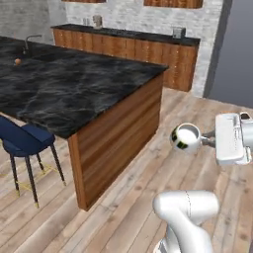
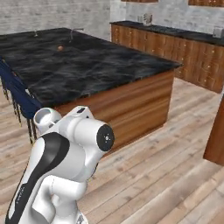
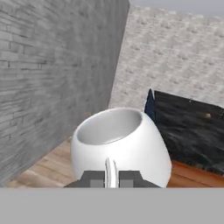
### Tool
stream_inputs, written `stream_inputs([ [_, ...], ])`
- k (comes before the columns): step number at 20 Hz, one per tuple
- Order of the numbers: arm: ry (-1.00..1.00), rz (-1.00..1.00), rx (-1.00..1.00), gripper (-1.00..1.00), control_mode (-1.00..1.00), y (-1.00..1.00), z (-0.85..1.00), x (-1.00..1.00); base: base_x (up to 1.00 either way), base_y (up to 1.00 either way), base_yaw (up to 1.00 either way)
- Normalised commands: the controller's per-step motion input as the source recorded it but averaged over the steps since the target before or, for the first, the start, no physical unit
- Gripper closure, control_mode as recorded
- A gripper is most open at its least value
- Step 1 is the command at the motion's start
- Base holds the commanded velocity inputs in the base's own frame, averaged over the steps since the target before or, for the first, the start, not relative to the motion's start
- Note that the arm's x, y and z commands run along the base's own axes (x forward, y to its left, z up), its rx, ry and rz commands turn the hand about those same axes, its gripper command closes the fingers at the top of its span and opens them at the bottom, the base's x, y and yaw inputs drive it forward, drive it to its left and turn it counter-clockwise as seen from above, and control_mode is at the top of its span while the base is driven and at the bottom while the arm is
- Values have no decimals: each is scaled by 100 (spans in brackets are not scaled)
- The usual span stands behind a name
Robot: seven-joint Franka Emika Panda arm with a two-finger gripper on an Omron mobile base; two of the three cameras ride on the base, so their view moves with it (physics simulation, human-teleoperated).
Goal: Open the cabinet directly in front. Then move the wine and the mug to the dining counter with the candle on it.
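My jaws are clenched on the mug point(image 3: 120, 146): in the hand view the two dark fingertips point(image 3: 94, 179) pinch its thin handle at the bottom centre of the frame. The mug is white, rounded like an egg, smooth and glossy, with an open mouth showing a pale grey inside. In the left base view it hangs off the gripper point(image 1: 207, 140) at the right middle of the frame, above the plank floor, and I can see dark patterned marks on its lower side. In the right base view its white rim shows at the left middle, just behind the arm. The dining counter point(image 1: 74, 94) fills the left half of the left base view: a black marble top veined in white, on brown wooden sides of horizontal boards. A navy stool point(image 1: 27, 143) on thin dark legs stands at its near edge, lower left.
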Motion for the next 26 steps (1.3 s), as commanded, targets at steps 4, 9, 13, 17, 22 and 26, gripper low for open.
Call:
stream_inputs([
  [4,0,0,0,100,100,0,0,0,6,-11,72],
  [9,0,0,0,100,100,0,0,0,0,2,100],
  [13,0,0,0,100,100,0,0,0,17,3,83],
  [17,0,0,0,100,100,0,0,0,83,0,64],
  [22,0,0,0,100,100,0,0,0,100,1,47],
  [26,0,0,0,100,100,0,0,0,100,-24,10],
])
